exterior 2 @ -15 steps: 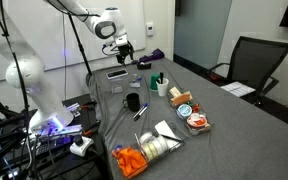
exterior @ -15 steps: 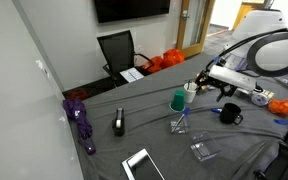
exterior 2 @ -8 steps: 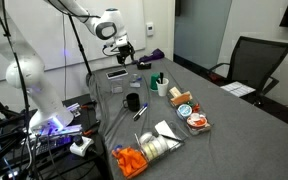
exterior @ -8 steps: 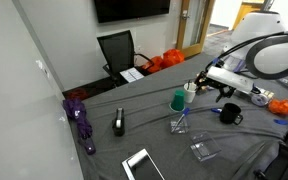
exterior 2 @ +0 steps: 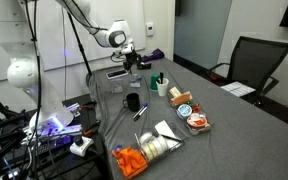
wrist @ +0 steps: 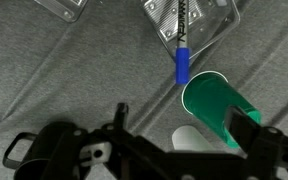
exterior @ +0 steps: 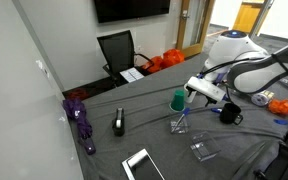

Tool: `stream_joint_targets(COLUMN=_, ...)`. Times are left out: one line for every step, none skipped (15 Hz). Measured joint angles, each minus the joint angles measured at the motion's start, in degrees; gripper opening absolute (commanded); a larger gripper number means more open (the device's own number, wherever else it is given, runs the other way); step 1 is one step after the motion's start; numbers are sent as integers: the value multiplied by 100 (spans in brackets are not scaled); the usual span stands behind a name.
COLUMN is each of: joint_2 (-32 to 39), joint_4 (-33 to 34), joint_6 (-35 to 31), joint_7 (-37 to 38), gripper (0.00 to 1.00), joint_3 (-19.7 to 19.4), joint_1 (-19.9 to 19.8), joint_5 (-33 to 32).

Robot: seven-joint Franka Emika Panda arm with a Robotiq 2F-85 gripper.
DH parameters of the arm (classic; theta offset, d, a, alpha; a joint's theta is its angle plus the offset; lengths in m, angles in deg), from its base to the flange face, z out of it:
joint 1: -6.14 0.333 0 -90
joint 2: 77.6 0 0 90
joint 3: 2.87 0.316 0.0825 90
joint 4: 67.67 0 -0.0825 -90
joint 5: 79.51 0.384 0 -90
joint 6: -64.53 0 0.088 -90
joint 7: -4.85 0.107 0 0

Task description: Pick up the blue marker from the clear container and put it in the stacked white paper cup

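In the wrist view the blue marker (wrist: 182, 62) lies in the clear container (wrist: 206, 22) at the top, its blue end sticking out over the rim toward the green cup (wrist: 216, 104). The stacked white paper cup (wrist: 187, 139) stands next to the green cup, partly hidden behind my gripper. My gripper (wrist: 182, 120) is open and empty, above the two cups. In an exterior view the gripper (exterior: 198, 91) hovers beside the green cup (exterior: 178, 100), with the clear container (exterior: 180, 124) nearer the table's front. The gripper (exterior 2: 132, 62) also shows above the cups (exterior 2: 160, 88).
A second, larger clear box (exterior: 203, 151) and a white tablet (exterior: 141, 165) lie near the front edge. A black mug (exterior: 230, 114) stands beside the arm. A black object (exterior: 119, 123) and a purple object (exterior: 81, 122) lie farther off. Small supplies (exterior 2: 189, 115) crowd the table's other end.
The arm has swung and lowered the open gripper toward the green and white cups. The marker, containers and cups have not moved.
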Motion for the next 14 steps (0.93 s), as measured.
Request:
stream_joint_targets(joint_2=193, joint_4=152, joint_6=5, joint_7=136, gripper=100, joint_3=-89, joint_1=98, joint_5=-24)
stream_joint_targets(joint_2=377, joint_4=304, joint_6=7, joint_7=229, gripper=100, joint_3=-166, joint_1=194, joint_5=-22)
stream_joint_targets(joint_2=548, joint_4=451, joint_6=8, joint_7=285, gripper=100, joint_3=-230, joint_1=281, joint_5=-1)
stream_joint_targets(joint_2=701, joint_4=584, joint_6=9, joint_7=311, gripper=100, joint_3=-280, joint_1=355, joint_5=28)
stream_joint_targets(joint_2=844, joint_4=715, joint_6=11, joint_7=327, gripper=100, joint_3=-325, joint_1=422, joint_5=63)
stream_joint_targets(joint_2=965, joint_4=829, joint_6=18, joint_7=334, gripper=100, joint_3=-370, joint_1=487, joint_5=102)
stream_joint_targets(joint_2=1079, joint_4=941, joint_6=32, joint_7=335, gripper=100, joint_3=-419, joint_1=551, joint_5=147)
stream_joint_targets(joint_2=1174, joint_4=1041, joint_6=47, joint_7=337, gripper=100, joint_3=-466, joint_1=609, joint_5=177)
stream_joint_targets(joint_2=1259, joint_4=1128, joint_6=61, joint_7=337, gripper=100, joint_3=-515, joint_1=665, joint_5=190)
stream_joint_targets(joint_2=1334, joint_4=1209, joint_6=87, joint_7=337, gripper=100, joint_3=-563, joint_1=718, joint_5=191)
stream_joint_targets(joint_2=1400, joint_4=1278, joint_6=126, joint_7=337, gripper=100, joint_3=-614, joint_1=771, joint_5=191)
stream_joint_targets(joint_2=1457, joint_4=1343, joint_6=182, joint_7=337, gripper=100, joint_3=-660, joint_1=818, joint_5=191)
stream_joint_targets(joint_2=1510, joint_4=1396, joint_6=233, joint_7=337, gripper=100, joint_3=-702, joint_1=863, joint_5=190)
stream_joint_targets(joint_2=1551, joint_4=1438, joint_6=271, joint_7=337, gripper=100, joint_3=-742, joint_1=903, joint_5=190)
